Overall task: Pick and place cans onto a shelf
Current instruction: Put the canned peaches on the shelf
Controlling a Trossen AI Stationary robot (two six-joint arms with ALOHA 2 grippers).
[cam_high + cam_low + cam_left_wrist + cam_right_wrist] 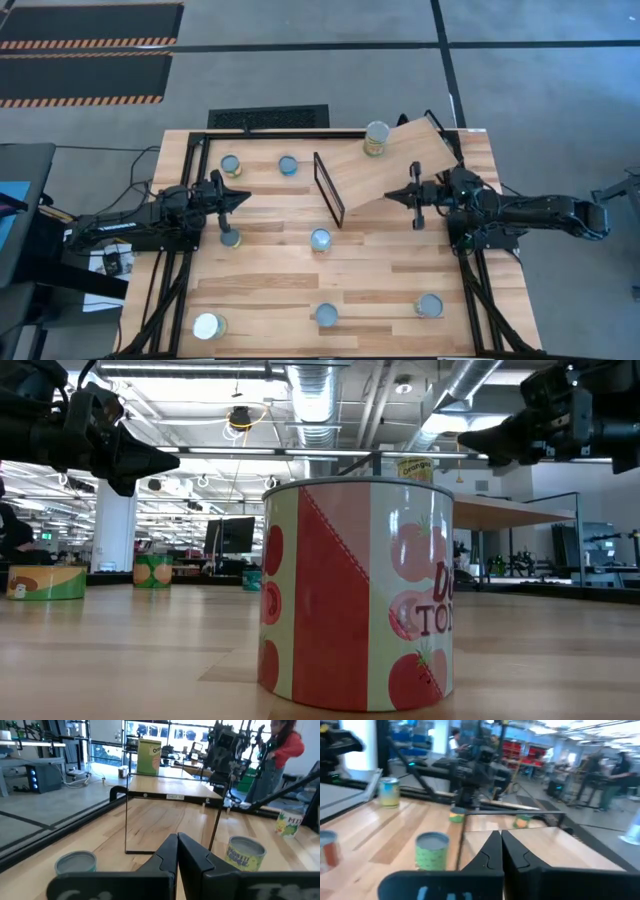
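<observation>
The light-wood shelf [400,165] lies slanted at the table's far right, its thin black frame [328,188] at the end toward the table's middle. One yellow-green can [376,138] stands on the shelf's far edge. Several more cans stand on the tabletop: [231,165], [288,165], [229,238], [320,239], [326,315], [429,305], and a white-topped one [208,326]. My left gripper [240,198] is shut and empty, left of the frame, above the table. My right gripper [395,195] is shut and empty over the shelf's near part, pointing at the frame.
In the low view a red tomato-label can [355,595] fills the foreground. The left wrist view shows the frame [172,820] straight ahead, with cans on either side [75,862] [246,852]. A person in a red top [282,745] stands beyond the table.
</observation>
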